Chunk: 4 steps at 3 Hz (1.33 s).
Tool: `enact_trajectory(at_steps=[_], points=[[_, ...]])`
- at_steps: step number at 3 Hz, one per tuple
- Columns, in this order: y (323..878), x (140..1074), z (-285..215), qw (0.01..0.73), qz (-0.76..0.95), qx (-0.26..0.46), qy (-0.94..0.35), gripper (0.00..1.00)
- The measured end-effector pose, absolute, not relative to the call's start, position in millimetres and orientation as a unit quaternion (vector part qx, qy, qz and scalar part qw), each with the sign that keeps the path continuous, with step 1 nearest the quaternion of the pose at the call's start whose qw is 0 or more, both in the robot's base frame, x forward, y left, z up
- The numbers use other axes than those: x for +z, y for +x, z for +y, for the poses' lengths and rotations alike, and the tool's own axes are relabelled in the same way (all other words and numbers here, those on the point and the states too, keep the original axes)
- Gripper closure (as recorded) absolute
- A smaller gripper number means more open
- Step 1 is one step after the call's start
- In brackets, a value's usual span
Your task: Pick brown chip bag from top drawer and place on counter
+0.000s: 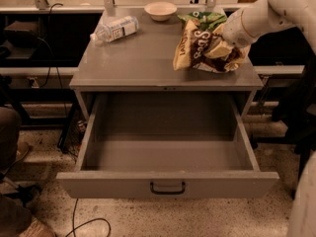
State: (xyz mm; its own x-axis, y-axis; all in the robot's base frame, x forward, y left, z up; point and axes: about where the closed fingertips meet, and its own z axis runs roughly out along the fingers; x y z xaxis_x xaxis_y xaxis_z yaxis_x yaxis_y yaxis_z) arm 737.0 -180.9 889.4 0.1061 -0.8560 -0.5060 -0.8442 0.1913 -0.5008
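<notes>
The gripper (220, 46) and brown chip bag (195, 53) crowd the counter's (133, 63) right, bowl (160, 10) and water bottle (114, 29) its rear; front-left and top drawer (108, 184) offer room.

Counter (143, 63): bottle (114, 28), bowl (160, 10), bags (195, 51), end effector (223, 44)
</notes>
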Motion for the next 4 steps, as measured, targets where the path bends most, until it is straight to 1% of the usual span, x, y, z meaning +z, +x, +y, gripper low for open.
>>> enact_trajectory(at_steps=[1,3,4], points=[[756.3,875.8,-198.4,0.381,0.689,-0.011,-0.616,0.99],[759.7,871.2,-204.2,0.377,0.696,-0.004,-0.611,0.54],[759.7,871.5,-205.7,0.376,0.698,-0.002,-0.610,0.23]])
